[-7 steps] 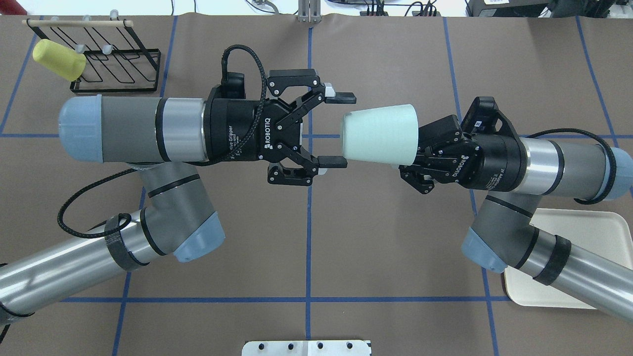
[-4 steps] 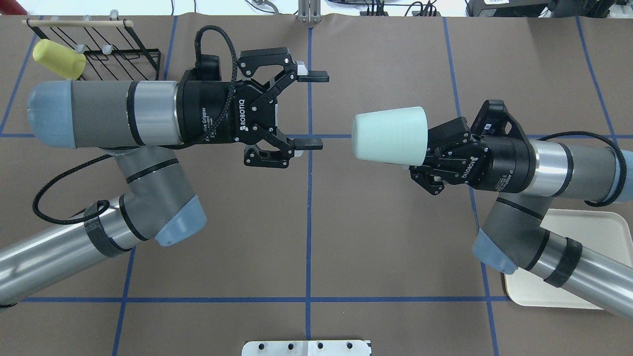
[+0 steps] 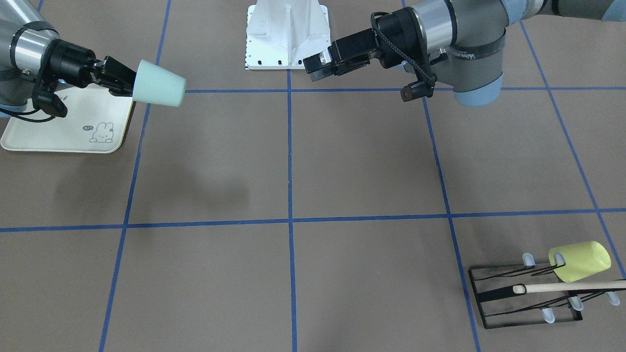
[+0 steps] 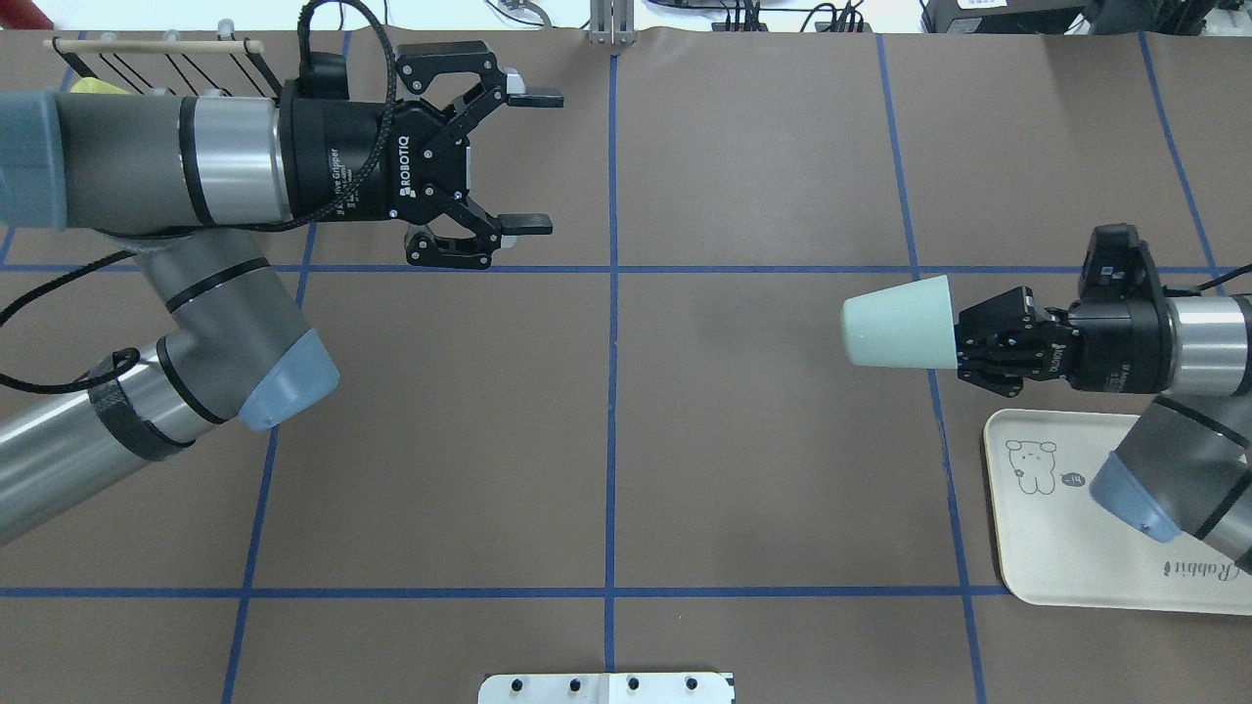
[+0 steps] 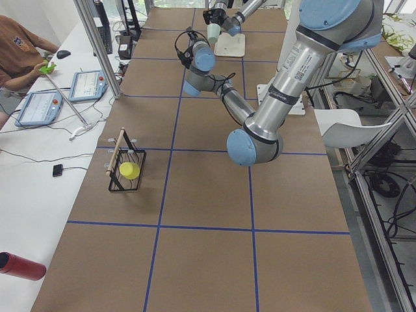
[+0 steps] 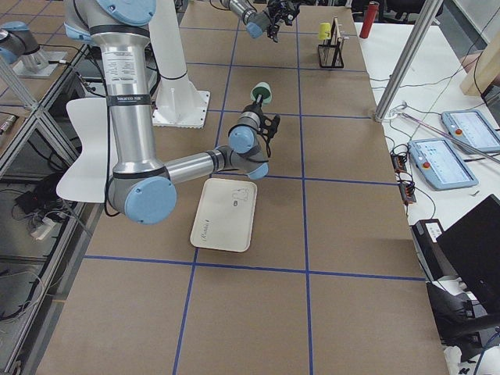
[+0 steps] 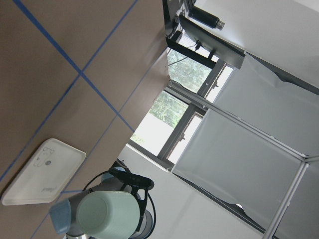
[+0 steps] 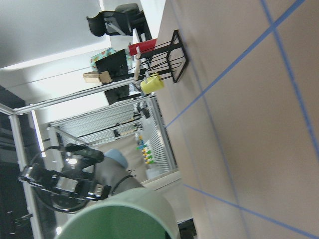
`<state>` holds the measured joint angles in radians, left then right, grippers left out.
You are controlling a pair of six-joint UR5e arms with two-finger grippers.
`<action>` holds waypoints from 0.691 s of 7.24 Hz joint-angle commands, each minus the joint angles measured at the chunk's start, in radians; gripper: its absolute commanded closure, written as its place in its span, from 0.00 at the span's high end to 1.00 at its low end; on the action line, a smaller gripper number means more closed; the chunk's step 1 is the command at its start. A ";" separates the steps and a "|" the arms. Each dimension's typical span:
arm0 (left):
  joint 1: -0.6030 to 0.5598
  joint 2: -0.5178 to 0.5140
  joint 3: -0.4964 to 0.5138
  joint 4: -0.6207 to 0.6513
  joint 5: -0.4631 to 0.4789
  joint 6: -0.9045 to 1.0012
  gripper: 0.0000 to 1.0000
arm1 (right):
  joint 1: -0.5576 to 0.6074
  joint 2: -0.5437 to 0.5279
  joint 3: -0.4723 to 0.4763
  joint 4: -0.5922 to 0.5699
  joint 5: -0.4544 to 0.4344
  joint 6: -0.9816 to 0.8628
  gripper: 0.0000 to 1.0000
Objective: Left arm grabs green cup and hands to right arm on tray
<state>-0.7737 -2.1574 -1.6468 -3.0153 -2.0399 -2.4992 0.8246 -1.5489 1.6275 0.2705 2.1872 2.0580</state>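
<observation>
The pale mint-green cup (image 4: 900,323) lies horizontal in the air, its closed base pointing towards the table's middle. My right gripper (image 4: 963,335) is shut on its rim end. The cup hangs just beyond the far left corner of the cream tray (image 4: 1066,548), not over it. In the front-facing view the cup (image 3: 159,83) sits beside the tray's (image 3: 73,127) corner, held by the right gripper (image 3: 120,78). My left gripper (image 4: 543,161) is open and empty at the far left, well apart from the cup. The left wrist view shows the cup (image 7: 107,215) and the tray (image 7: 30,184).
The black wire rack (image 3: 525,298) holds a yellow-green cup (image 3: 579,261) at the far left corner; in the overhead view my left arm hides most of the rack. A white mount plate (image 3: 286,34) sits at the robot's base. Blue tape lines cross the brown table.
My left gripper, open, has drawn back to the left and away from the cup. My right gripper has carried the cup to the right and lower, towards the tray.
</observation>
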 commanded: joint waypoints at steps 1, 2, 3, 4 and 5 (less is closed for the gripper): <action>-0.001 -0.001 0.002 0.067 -0.017 0.031 1.00 | 0.109 -0.168 0.005 -0.149 0.149 -0.262 0.00; -0.001 -0.001 0.001 0.093 -0.019 0.031 1.00 | 0.134 -0.239 0.012 -0.213 0.186 -0.330 0.00; 0.001 0.001 0.002 0.095 -0.017 0.032 1.00 | 0.152 -0.304 0.020 -0.294 0.184 -0.431 0.00; 0.001 0.001 0.002 0.096 -0.017 0.031 1.00 | 0.197 -0.328 0.032 -0.406 0.180 -0.561 0.00; 0.004 0.001 0.002 0.110 -0.016 0.031 1.00 | 0.202 -0.339 0.038 -0.538 0.151 -0.739 0.00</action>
<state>-0.7724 -2.1570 -1.6446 -2.9174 -2.0567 -2.4679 1.0060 -1.8631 1.6564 -0.1226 2.3599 1.5073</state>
